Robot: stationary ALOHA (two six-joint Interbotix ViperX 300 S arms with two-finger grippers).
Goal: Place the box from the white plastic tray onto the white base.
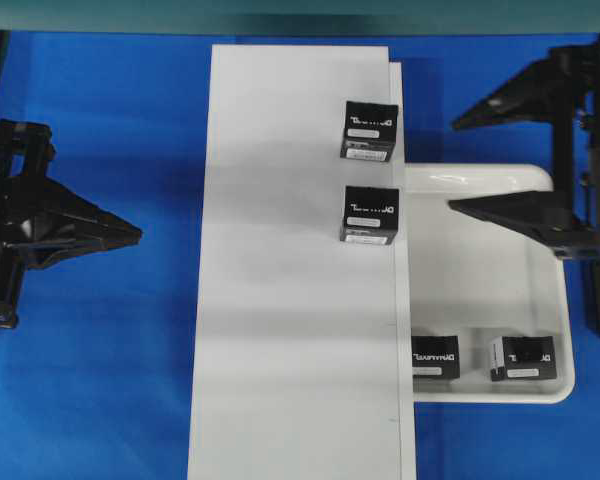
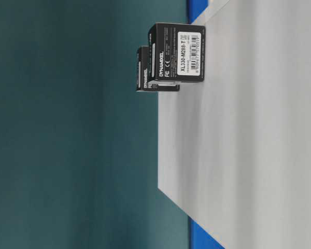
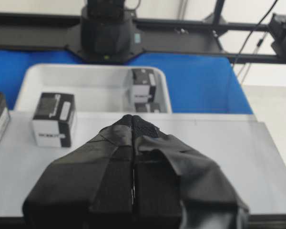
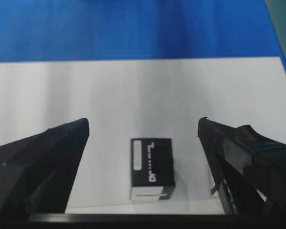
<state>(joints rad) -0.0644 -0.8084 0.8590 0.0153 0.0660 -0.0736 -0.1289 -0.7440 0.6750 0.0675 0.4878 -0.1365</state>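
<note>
Right gripper [image 1: 452, 165] hangs with its fingers spread wide and nothing between them, poised above the white plastic tray [image 1: 480, 260]. Just ahead of its fingertips, a black box [image 1: 370, 215] stands on the white base [image 1: 280, 300], with a second box [image 1: 369, 130] further along the same edge. Off to the side of that gripper, two more boxes [image 1: 436, 357] sit in the tray's near end. Left gripper [image 1: 138, 234] has its fingers pressed together, empty, over the blue table [image 1: 100, 380], well clear of the base.
</note>
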